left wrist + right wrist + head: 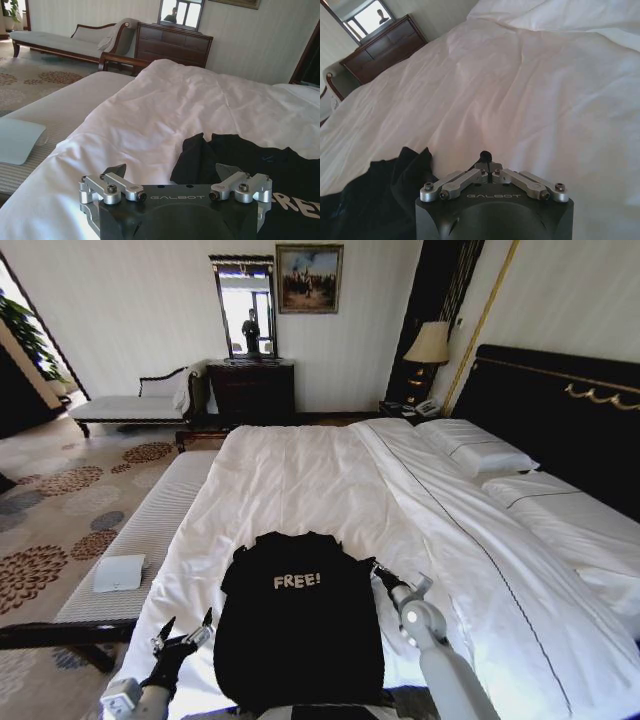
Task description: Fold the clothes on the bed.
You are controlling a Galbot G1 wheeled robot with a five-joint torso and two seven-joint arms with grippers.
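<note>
Lying between both grippers (183, 632) (372, 566), T-shirt (298, 625); right possibly touching.

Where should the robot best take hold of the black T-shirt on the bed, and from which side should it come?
Probably at the sleeve corners of the black T-shirt. It lies flat on the bed, collar toward the far side, sleeves out to both sides. The open left end effector could come from the robot's left to the left sleeve; the right end effector, shut, sits at the right sleeve.
</note>
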